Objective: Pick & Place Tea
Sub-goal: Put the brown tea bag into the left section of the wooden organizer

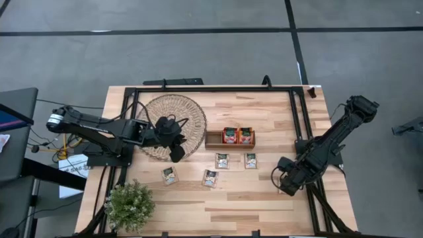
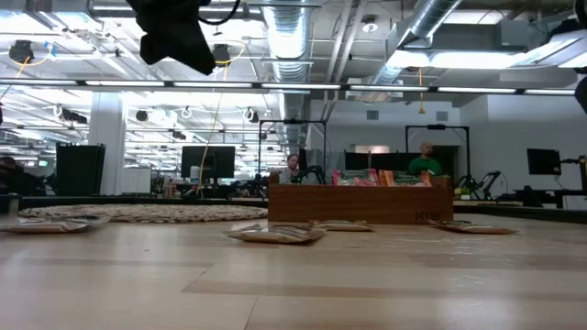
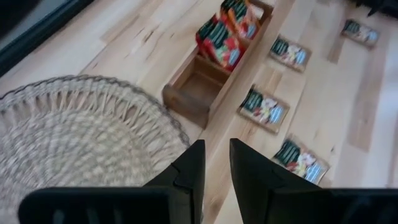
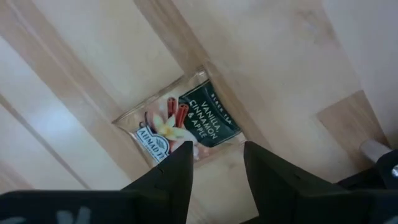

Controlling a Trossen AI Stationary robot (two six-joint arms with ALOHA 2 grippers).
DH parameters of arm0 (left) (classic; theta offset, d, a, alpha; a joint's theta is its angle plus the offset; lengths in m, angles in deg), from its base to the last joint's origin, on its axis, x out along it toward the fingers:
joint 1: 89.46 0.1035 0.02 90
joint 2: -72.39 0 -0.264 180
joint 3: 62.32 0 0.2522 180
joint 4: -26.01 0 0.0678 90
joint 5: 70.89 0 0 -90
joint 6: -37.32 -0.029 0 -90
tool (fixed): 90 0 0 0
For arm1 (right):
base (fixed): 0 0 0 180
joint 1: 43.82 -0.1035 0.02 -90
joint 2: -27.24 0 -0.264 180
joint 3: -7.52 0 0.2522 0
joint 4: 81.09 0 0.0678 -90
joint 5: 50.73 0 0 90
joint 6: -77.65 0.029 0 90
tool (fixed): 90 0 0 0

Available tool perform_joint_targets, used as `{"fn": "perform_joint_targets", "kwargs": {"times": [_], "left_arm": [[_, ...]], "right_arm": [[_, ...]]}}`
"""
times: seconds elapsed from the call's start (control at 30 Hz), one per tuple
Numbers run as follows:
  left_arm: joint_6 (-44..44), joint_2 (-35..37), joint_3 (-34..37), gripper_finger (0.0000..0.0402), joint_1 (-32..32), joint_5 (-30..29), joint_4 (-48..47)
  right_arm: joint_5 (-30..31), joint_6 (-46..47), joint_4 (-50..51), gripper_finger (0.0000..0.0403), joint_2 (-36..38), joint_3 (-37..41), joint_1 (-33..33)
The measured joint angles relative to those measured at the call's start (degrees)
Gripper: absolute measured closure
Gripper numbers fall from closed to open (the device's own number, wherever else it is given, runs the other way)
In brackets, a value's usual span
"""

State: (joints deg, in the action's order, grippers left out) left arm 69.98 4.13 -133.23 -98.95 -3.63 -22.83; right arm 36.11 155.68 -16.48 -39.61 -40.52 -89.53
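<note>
Tabletop sachet (image 4: 181, 125) partly behind right tool (image 4: 216, 163)

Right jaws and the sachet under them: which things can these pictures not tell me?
- Sachet under the right jaws: hidden in the high view by the arm; the jaws are not touching it.
- Labels of the table sachets: too small in the high view.
</note>
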Motion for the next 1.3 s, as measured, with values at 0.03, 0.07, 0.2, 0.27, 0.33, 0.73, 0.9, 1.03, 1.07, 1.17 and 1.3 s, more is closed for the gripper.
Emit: {"fn": "perform_joint_targets", "kwargs": {"times": [0.03,0.07,0.2,0.27,0.33,0.73,0.9,1.03,1.07,1.17,1.3], "left_arm": [[0.00,-0.40,-0.06,0.0337,0.00,0.00,0.57],[-0.04,-0.84,-0.08,0.0337,0.00,0.01,0.49],[-0.06,-2.67,-0.06,0.0337,0.00,0.02,0.17],[-0.06,-3.50,-0.06,0.0337,0.00,0.05,-0.14],[-0.06,-4.19,-0.06,0.0337,0.00,0.11,0.01],[-0.23,-4.14,-0.04,0.0337,0.22,0.00,-0.24],[-0.23,-4.14,-0.04,0.0337,0.22,0.00,-0.22],[-0.23,-4.12,-0.04,0.0337,0.22,0.00,-0.22],[-0.25,-4.12,-0.04,0.0337,0.22,0.00,-0.20],[-0.23,-4.12,-0.04,0.0337,0.22,0.00,-0.20],[-0.24,-4.12,-0.04,0.0337,0.22,0.00,-0.18]], "right_arm": [[0.00,-0.03,-0.02,0.0268,-0.02,0.00,0.23],[-0.03,-0.04,-0.02,0.0266,-0.01,0.00,0.52],[-1.62,0.02,-0.85,0.0261,0.01,0.51,1.27],[-3.26,0.40,-3.28,0.0261,-0.02,1.92,1.25],[-3.80,1.78,-5.94,0.0261,-0.02,3.41,1.22],[-4.28,6.62,-10.83,0.0257,-0.02,8.47,2.77],[-4.79,7.04,-11.08,0.0261,0.12,9.33,4.00],[-4.88,7.13,-11.06,0.0273,0.12,9.55,4.51],[-4.96,7.17,-11.02,0.0279,0.12,9.57,4.61],[-4.94,7.52,-10.67,0.0305,0.10,9.63,4.61],[-4.82,7.57,-10.23,0.0353,0.07,9.69,4.61]]}}
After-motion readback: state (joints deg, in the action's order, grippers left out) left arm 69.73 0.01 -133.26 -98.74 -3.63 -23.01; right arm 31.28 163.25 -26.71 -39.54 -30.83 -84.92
